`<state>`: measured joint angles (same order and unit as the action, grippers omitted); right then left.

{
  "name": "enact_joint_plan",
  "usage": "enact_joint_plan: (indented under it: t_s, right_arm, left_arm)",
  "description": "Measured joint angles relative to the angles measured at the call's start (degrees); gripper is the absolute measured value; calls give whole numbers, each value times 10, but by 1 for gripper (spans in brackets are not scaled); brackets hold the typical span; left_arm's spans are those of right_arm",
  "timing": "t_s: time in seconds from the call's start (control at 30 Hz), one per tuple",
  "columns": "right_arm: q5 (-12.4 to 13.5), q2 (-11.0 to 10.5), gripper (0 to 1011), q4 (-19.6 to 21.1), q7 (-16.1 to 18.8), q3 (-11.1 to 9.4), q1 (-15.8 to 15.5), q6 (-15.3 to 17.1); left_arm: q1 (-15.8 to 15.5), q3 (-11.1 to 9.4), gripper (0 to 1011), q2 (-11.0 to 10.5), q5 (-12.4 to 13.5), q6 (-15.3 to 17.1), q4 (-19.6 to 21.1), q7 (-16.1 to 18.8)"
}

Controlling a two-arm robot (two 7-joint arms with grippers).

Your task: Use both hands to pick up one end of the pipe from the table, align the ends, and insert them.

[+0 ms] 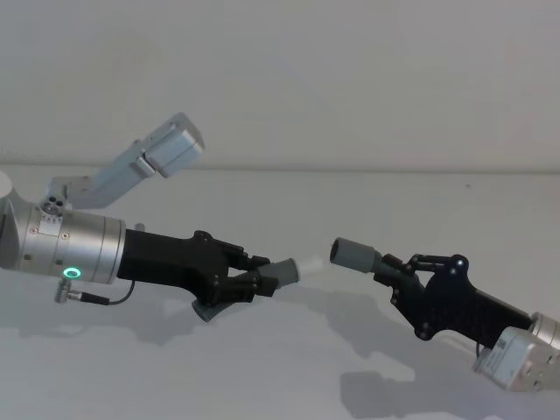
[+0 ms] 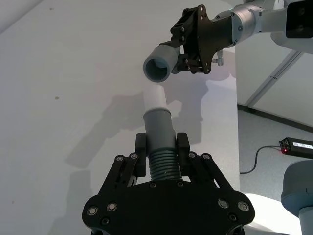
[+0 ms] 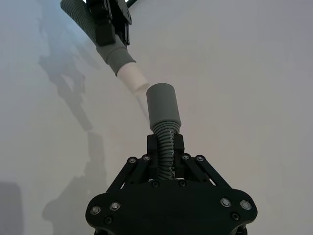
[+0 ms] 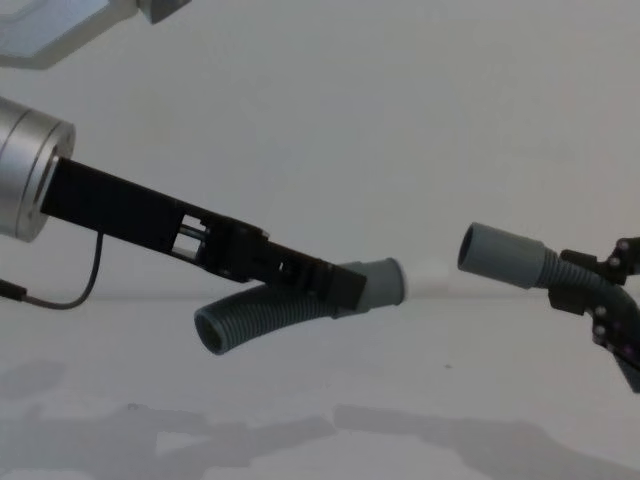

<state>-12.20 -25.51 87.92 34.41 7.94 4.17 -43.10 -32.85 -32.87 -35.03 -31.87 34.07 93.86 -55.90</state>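
Both pipe pieces are already lifted clear of the table (image 1: 262, 367), so the pick-up is done; alignment is under way and the insertion is left. Nearest the front edge, the right hand (image 1: 395, 268) is clamped on the ribbed part of its piece, whose wide socket cuff (image 1: 354, 254) points toward the robot's left and slightly upward. The left hand (image 1: 254, 278) grips its own piece just behind the cuff, with the white tip (image 1: 308, 268) aimed rightward at the socket. The two long axes run roughly across the table and nearly meet, but the ends are a short gap apart, and in the right wrist view the tip (image 3: 135, 80) looks offset and angled to the socket (image 3: 163, 104).
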Motion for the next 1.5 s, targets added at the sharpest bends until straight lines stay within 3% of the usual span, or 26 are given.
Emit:
enact_joint_plan:
  t_s: [0.33,0.6,1.5]
  right_arm:
    - [-40,5,155,-17,-19,6,13,-20]
    - [-55,5,155,-35,-28,12,24,-40]
    - [-44,-8,155,-56,-36,31,37,-76]
  left_arm:
    - [1,1,352,-8,-6,-3,4,3]
    - [-3,0,352,-12,-9,-4,4,3]
    - [-14,-15,352,-13,-20,-10,-6,1]
